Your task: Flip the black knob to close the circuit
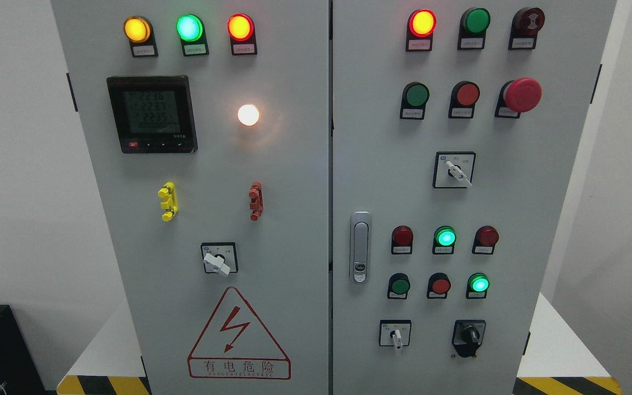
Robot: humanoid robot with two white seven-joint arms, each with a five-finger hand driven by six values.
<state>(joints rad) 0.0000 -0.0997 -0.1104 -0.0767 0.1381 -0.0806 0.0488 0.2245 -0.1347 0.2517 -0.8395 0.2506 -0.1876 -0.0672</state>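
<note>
Black knob [470,333] sits low on the right-hand door of the grey cabinet [294,164], at the bottom right of that door's controls, and you can see its pointer pointing down on a grey plate. Just to its left you have a small white-handled selector [396,334] in a square label frame, its handle pointing down. Above them runs a row of three round buttons, the rightmost one lit green [479,283], and above that another three lamps with the middle one glowing green [445,237]. Further up, a second white-handled selector [455,171] points down to the right, and the red mushroom button [522,94] stands out at the upper right. The silver door latch [360,247] is at the left edge of this door, well left of the knob. Over on the left door you see the digital meter [151,114] lit with rows of digits, a bright white lamp [248,114] beside it, and the red lightning warning triangle [238,334] near the bottom. Neither hand of yours is in the picture, left or right, so I cannot tell you how open they are or whether they hold anything. Nothing is touching the knob right now.
</note>
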